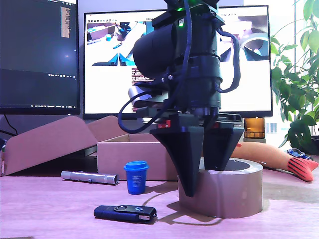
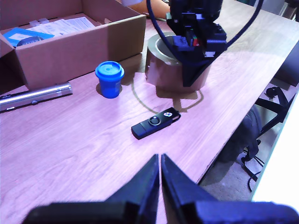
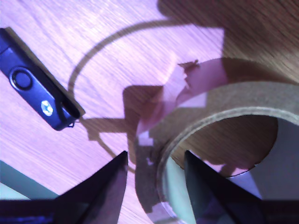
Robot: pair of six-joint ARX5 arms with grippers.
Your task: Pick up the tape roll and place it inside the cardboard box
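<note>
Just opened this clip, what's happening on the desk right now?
My second gripper is lowered over the tape roll, jaws open and straddling its wall, one finger outside and one inside the hollow centre. The roll sits on the wooden desk, not lifted. My first gripper hangs shut above the desk, holding nothing. The cardboard box waits behind the blue cup, with a black USB stick in front.
</note>
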